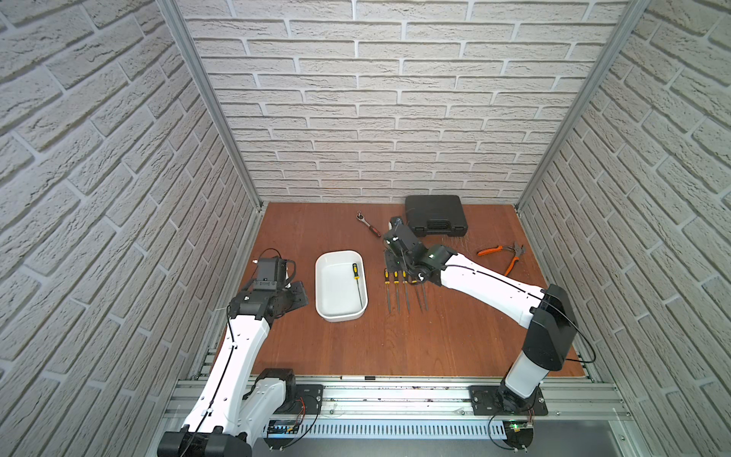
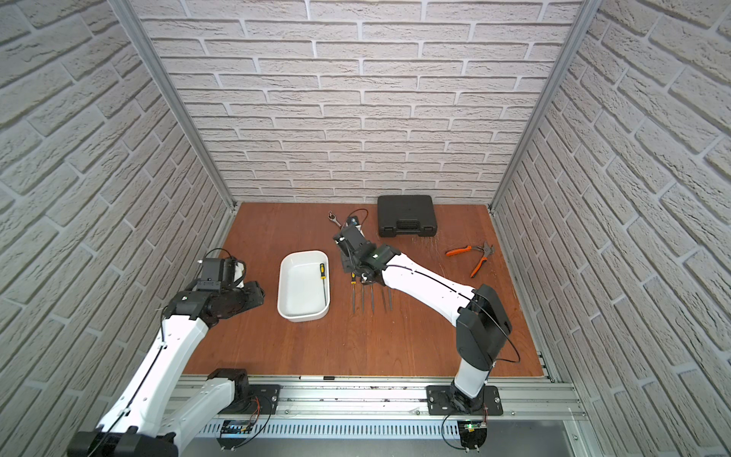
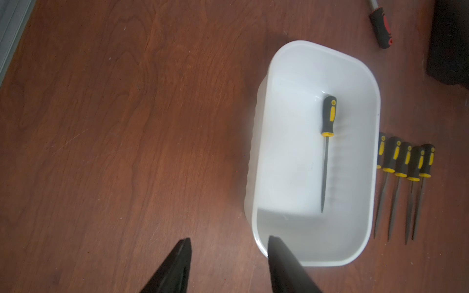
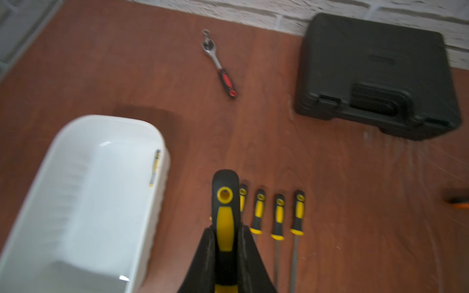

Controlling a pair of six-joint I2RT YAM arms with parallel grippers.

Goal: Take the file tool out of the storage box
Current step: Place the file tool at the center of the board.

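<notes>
Now the left gripper (image 3: 229, 242) hangs parted and empty beside the box (image 1: 319, 285), one file (image 3: 325, 154) lies inside along the wall nearest the row of files (image 3: 403, 162), and over that row the right gripper (image 4: 225, 233) clamps a second file (image 4: 225, 203) by its handle.

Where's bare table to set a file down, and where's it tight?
Bare: the front strip between storage box, file row and front rail; also wood between box and left wall, under the left gripper. Tight: the gap between box and file row.

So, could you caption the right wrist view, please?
Right gripper shut on a file, beside storage box and four other files.
</notes>
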